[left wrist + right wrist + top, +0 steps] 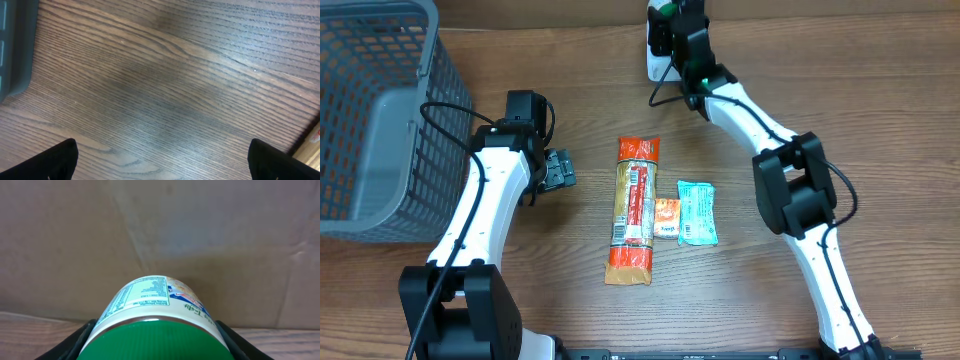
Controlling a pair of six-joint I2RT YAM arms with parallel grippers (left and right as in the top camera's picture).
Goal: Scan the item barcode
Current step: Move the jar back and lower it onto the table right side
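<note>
Overhead: the jar (655, 62), green-lidded with a white label, sits beyond the far end of the long packet (633, 210), clamped in the right gripper (672, 40). The left gripper (558, 170) hangs left of the packet, empty.

Left wrist: jaws spread fully wide over bare table (160, 85), touching nothing.

Right wrist: the fingers (82, 340) stand at medium width, pressed on both sides of the jar near its lid. The jar is probably rigid, light and smooth, so it may twist in the grip. Hold across the body. No barcode shows on the jar.
</note>
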